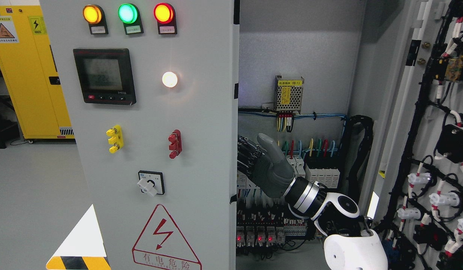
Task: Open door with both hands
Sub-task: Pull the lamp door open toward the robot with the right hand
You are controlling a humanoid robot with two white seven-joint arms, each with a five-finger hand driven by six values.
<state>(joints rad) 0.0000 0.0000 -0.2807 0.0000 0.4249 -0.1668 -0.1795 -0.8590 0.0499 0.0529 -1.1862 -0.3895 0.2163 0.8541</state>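
The grey left cabinet door carries three lamps, a meter and a rotary switch, and fills the middle of the head view. Its right edge runs down near x 650. My right hand comes in from the lower right and sits at that edge at mid height. Its fingers are open at the edge with their tips hidden behind the door, and the thumb points up. The right door stands swung open at the far right, showing its wired inner face. My left arm is out of view.
The open cabinet interior holds a power supply, rows of breakers and terminal blocks with red lights just behind my hand. A yellow cabinet stands at the far left on grey floor.
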